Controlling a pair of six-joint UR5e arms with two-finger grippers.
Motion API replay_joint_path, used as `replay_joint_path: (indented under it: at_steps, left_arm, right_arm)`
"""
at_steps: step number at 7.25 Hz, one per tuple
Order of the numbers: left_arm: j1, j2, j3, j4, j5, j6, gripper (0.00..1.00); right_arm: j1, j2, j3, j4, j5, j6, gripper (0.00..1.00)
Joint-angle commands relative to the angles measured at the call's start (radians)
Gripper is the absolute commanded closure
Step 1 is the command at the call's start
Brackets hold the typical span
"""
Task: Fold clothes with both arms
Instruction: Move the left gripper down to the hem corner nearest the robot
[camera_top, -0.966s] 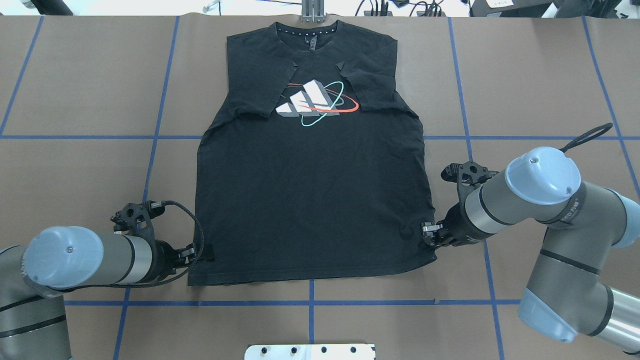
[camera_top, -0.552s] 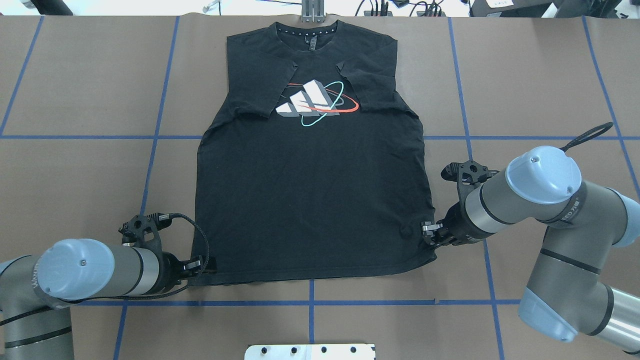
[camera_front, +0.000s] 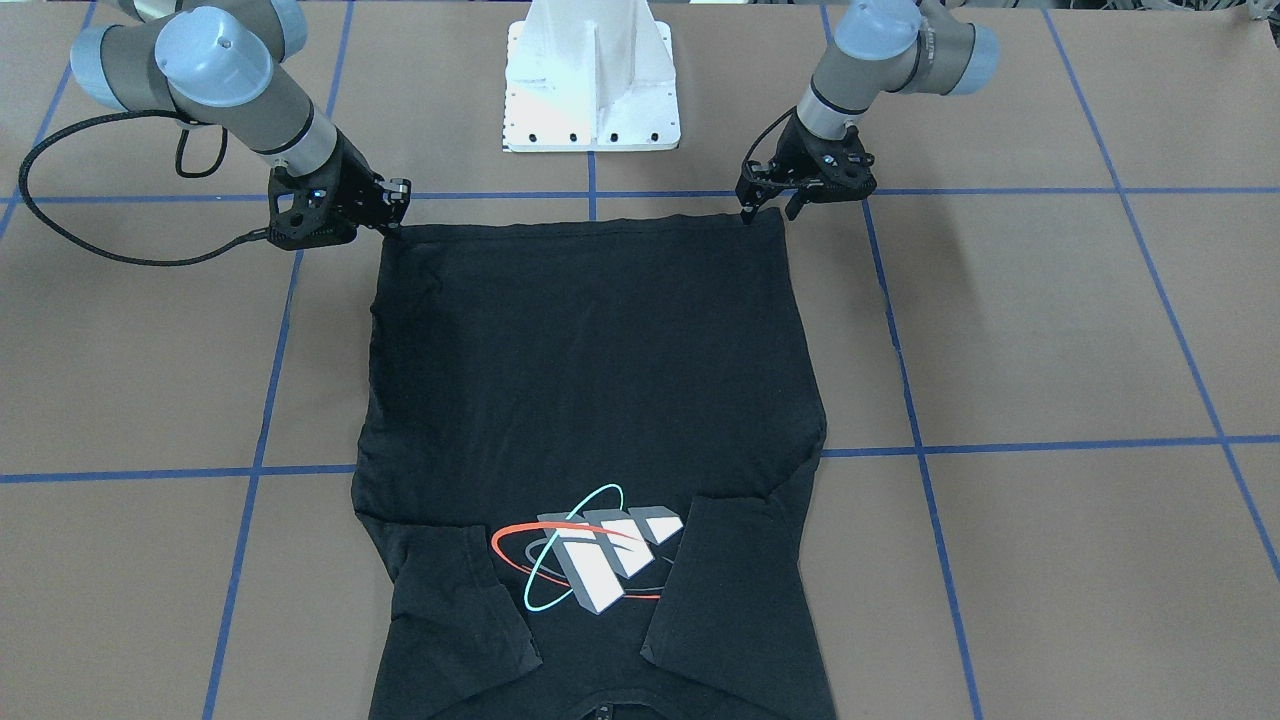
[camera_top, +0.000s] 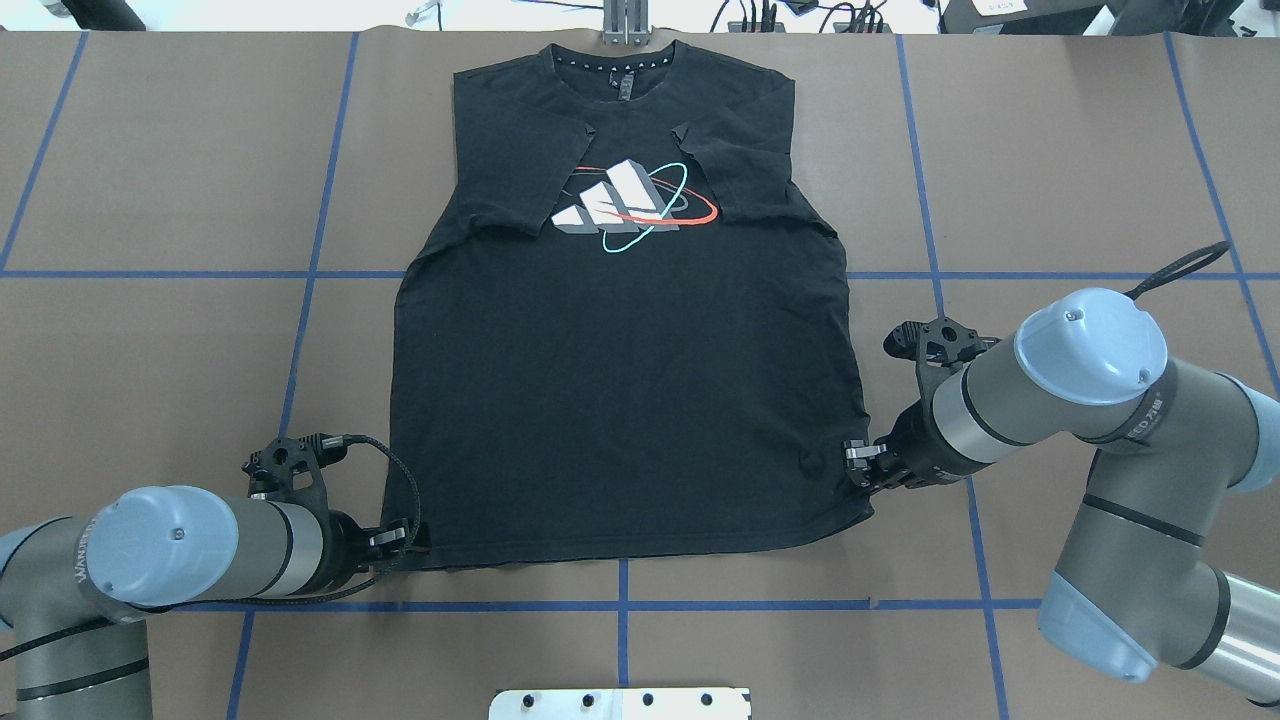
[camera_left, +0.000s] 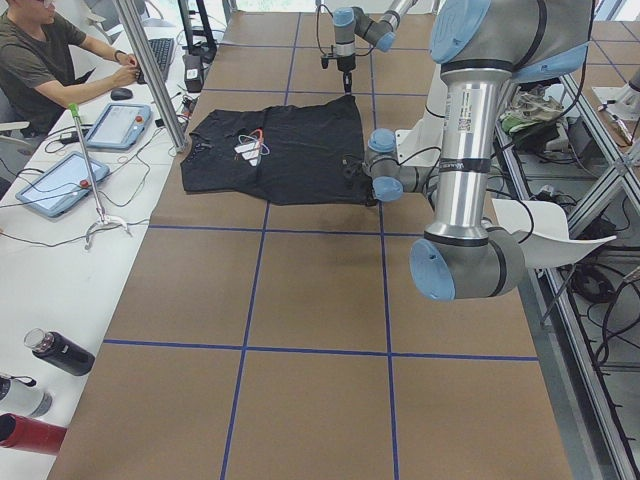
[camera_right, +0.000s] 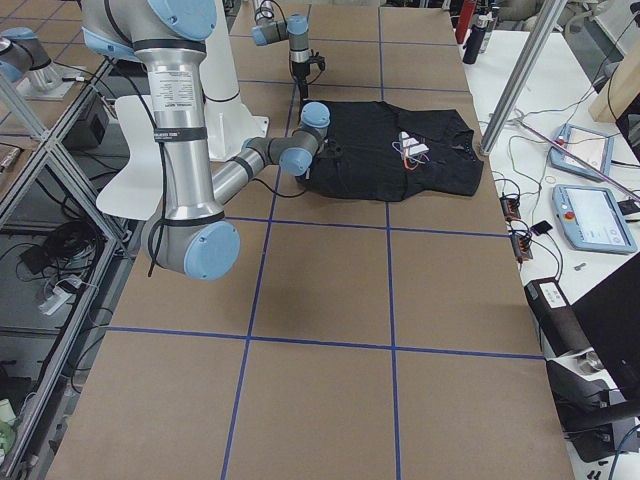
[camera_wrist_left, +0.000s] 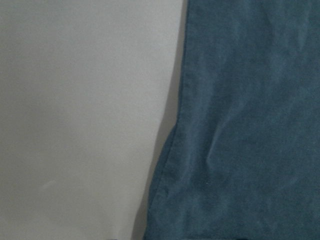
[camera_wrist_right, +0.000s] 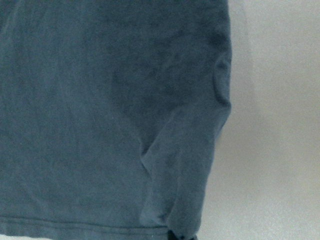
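Observation:
The black T-shirt lies flat and print up on the brown table, its collar at the far edge and both sleeves folded inward. My left gripper sits low at the shirt's near left hem corner. In the front-facing view its fingers stand apart over that corner, so it is open. My right gripper is at the shirt's right side edge just above the hem, where the cloth bunches into a small wrinkle, and it is shut on the fabric. The right wrist view shows that fold.
Blue tape lines grid the table. The white pedestal base stands just behind the hem. A metal post sits at the far edge by the collar. A person sits at a side bench with tablets and bottles.
My left arm has slid along the shirt's left edge toward the robot, from beside the lower side seam down to the hem corner. The right arm and the shirt have hardly moved.

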Motion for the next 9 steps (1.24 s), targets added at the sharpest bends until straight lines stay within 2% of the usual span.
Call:
replay_joint_path:
  at_steps: [1, 2, 3, 4, 7, 9]
  left_arm:
    - [0.000, 0.000, -0.001, 0.001, 0.000, 0.000, 0.30]
    - [0.001, -0.002, -0.001, 0.000, 0.000, -0.001, 0.36]
    - [0.000, -0.003, -0.001, 0.000, -0.002, -0.001, 0.47]
    - [0.000, -0.006, -0.001, 0.001, -0.002, -0.001, 0.62]
    - [0.000, -0.006, -0.001, 0.003, -0.005, -0.001, 0.98]
    - [0.000, -0.006, -0.004, 0.003, -0.006, 0.005, 1.00]
  right_arm:
    - [0.003, 0.000, 0.002, 0.000, 0.001, 0.000, 1.00]
    - [0.006, 0.000, 0.005, 0.000, 0.004, 0.000, 1.00]
    - [0.006, 0.000, 0.004, 0.000, 0.004, 0.000, 1.00]
    - [0.006, 0.000, 0.005, 0.000, 0.004, 0.000, 1.00]
    - [0.005, -0.002, 0.005, 0.000, 0.004, 0.000, 1.00]
    - [0.005, -0.002, 0.005, 0.000, 0.002, 0.015, 1.00]
